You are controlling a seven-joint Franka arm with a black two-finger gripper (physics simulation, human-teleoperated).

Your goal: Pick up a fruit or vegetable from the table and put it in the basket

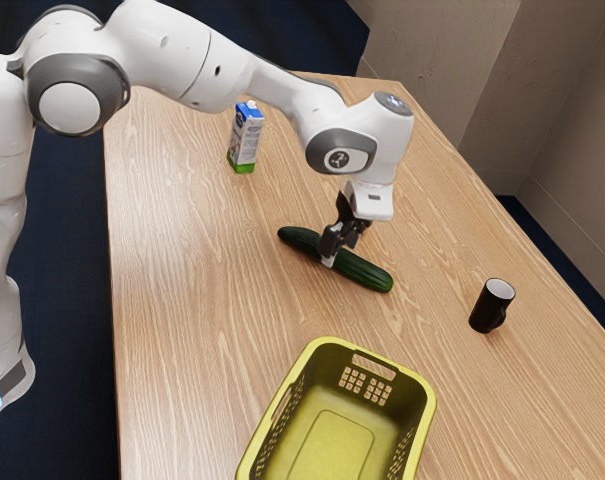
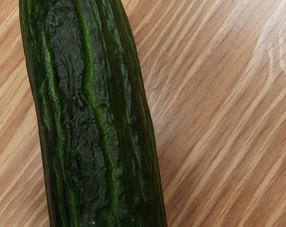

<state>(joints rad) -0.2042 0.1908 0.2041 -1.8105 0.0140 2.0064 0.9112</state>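
The hand [image 1: 339, 250] is down at the middle of the cucumber [image 1: 366, 272], gripping or not I cannot tell, and the cucumber lies on the tabletop [image 1: 182, 300], outside the basket [image 1: 427, 400], between the carton [image 1: 245, 140] and mug [image 1: 489, 307].

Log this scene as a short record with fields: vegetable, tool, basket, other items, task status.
Vegetable: dark green cucumber, lying on the wooden table
Tool: black, down at the cucumber's middle stretch
Basket: yellow-green, perforated sides, cucumber outside it
Other items: upright blue, white and green carton; upright black mug, white inside
Task status: cucumber not yet in basket
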